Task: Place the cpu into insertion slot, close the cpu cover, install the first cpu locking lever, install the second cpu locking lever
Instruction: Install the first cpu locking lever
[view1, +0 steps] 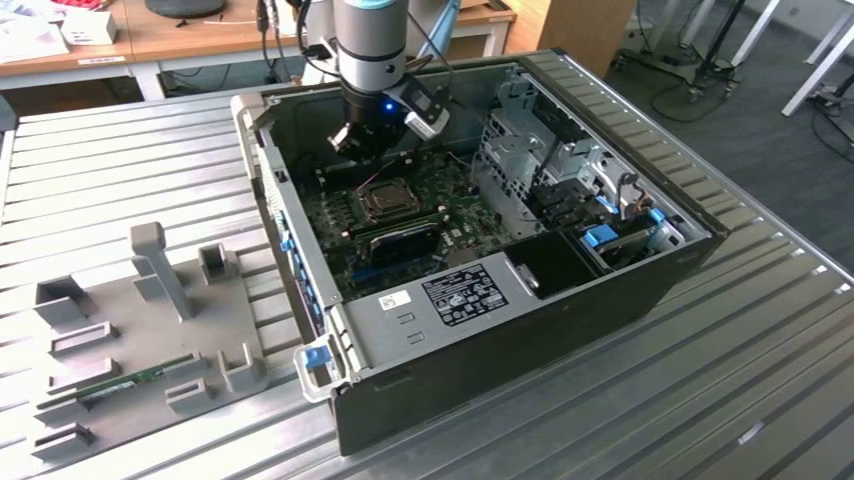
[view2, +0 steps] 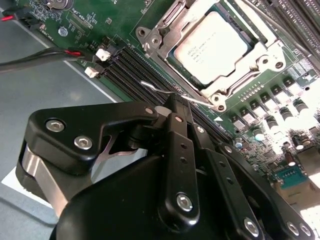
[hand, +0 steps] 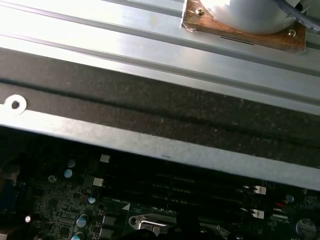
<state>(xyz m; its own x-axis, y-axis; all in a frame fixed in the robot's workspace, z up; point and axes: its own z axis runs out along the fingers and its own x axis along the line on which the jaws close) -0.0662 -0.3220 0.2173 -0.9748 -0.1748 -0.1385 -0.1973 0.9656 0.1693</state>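
One black gripper clenched, tips against thin silvery wire locking lever; square silvery-tan cpu seated in metal-rimmed insertion slot under silvery cpu cover (per exterior view, inside open black computer case).

cpu in insertion slot, mem slots beside it, case on table

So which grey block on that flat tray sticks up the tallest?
The narrow upright post near the tray's far edge in the exterior view. It rises well above the short block beside it and all the others.
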